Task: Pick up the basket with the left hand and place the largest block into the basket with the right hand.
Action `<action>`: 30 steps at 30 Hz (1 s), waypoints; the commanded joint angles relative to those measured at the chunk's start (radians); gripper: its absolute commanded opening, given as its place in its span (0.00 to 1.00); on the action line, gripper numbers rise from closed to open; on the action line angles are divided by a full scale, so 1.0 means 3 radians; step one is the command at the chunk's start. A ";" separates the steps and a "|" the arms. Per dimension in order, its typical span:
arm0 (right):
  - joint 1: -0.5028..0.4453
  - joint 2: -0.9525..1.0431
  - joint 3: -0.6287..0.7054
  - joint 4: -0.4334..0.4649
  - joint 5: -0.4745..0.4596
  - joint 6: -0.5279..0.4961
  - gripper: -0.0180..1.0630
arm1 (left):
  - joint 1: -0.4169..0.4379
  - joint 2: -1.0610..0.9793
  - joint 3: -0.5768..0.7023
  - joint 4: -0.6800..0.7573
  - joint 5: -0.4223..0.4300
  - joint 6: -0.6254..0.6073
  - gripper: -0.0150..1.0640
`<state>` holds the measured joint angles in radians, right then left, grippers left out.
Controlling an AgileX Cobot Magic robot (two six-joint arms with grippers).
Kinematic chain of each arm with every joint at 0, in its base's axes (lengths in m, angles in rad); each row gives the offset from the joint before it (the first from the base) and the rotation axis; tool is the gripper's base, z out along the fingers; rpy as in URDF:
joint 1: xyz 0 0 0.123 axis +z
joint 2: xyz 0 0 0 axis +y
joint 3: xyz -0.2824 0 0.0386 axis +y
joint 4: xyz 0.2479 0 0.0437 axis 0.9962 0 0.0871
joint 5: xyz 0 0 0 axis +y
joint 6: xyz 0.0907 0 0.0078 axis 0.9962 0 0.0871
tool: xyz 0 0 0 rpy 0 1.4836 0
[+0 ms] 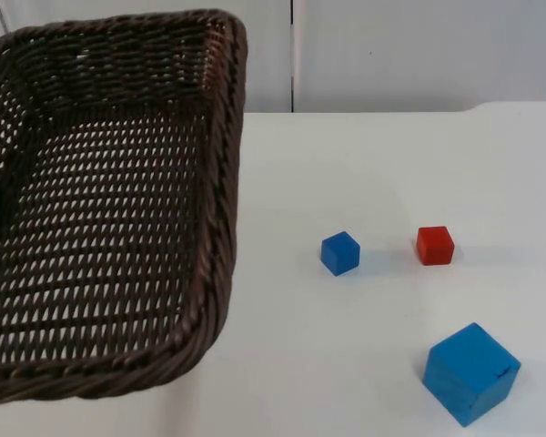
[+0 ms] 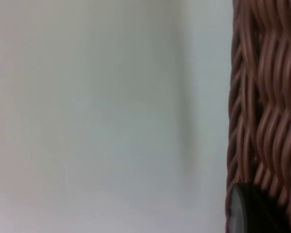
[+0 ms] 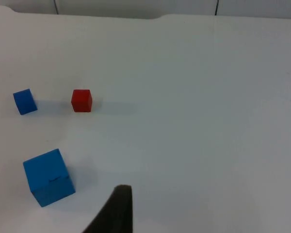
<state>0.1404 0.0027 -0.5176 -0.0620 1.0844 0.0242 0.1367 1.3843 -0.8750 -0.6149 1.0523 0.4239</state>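
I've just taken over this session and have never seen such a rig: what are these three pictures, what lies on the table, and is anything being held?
This is a two-armed robot at a white table. One picture comes from a fixed camera looking down on the table; the other two come from cameras on each arm's wrist. In the top view a dark wicker basket hangs tilted above the table's left side; the left wrist view shows its weave right against that arm's fingertip, so the left arm seems to hold it. On the table lie a large blue block, a small blue block and a small red block. The right wrist view looks down on all three, its fingertip near the large one.
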 commanded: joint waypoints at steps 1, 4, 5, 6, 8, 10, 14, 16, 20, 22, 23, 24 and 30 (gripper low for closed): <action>-0.0006 -0.0009 0.0010 -0.0019 -0.0030 -0.0043 0.99 | 0.0005 -0.0058 -0.0026 0.0032 0.0045 -0.0098 0.01; -0.0006 -0.0009 0.0007 -0.0019 -0.0037 -0.0043 0.99 | 0.0005 -0.0098 -0.0026 0.0121 0.0052 -0.0178 0.01; -0.0006 -0.0009 0.0007 -0.0019 -0.0037 -0.0043 0.99 | 0.0005 -0.0111 -0.0026 0.0121 0.0052 -0.0178 0.01; -0.0006 -0.0009 0.0007 -0.0019 -0.0037 -0.0043 0.99 | 0.0005 -0.0111 -0.0026 0.0121 0.0052 -0.0178 0.01; -0.0006 0.0050 0.0007 -0.0019 -0.0037 -0.0043 0.99 | 0.0005 -0.0149 -0.0026 0.0121 0.0060 -0.0178 0.01; -0.0006 0.0221 0.0001 -0.0019 -0.0037 -0.0043 0.99 | 0.0005 -0.0186 -0.0026 0.0107 0.0100 -0.0178 0.01; -0.0006 0.0507 -0.0035 -0.0026 -0.0081 -0.0014 0.99 | 0.0005 -0.0232 -0.0026 0.0107 0.0114 -0.0171 0.01; -0.0006 0.0686 -0.0092 -0.0018 -0.0246 0.0047 0.99 | 0.0005 -0.0231 -0.0026 0.0107 0.0123 -0.0171 0.01; -0.0006 0.0945 -0.0176 0.0028 -0.0615 0.0047 0.99 | 0.0005 -0.0231 -0.0026 0.0107 0.0133 -0.0171 0.01; -0.0006 0.1051 -0.0204 0.0035 -0.0703 0.0047 0.99 | 0.0005 -0.0231 -0.0026 0.0107 0.0133 -0.0171 0.01; -0.0006 0.1203 -0.0234 0.0042 -0.0815 0.0065 0.99 | 0.0005 -0.0231 -0.0026 0.0107 0.0133 -0.0171 0.01; -0.0006 0.1325 -0.0255 0.0042 -0.0860 0.0090 0.99 | 0.0005 -0.0231 -0.0026 0.0107 0.0132 -0.0154 0.01; -0.0006 0.1933 -0.0445 0.0052 -0.1061 0.0119 0.99 | 0.0005 -0.0231 -0.0026 0.0141 0.0118 -0.0155 0.01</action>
<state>0.1404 0.5288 -0.6282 -0.0535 0.8035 0.0528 0.1367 1.3250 -0.8750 -0.5572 1.0820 0.3774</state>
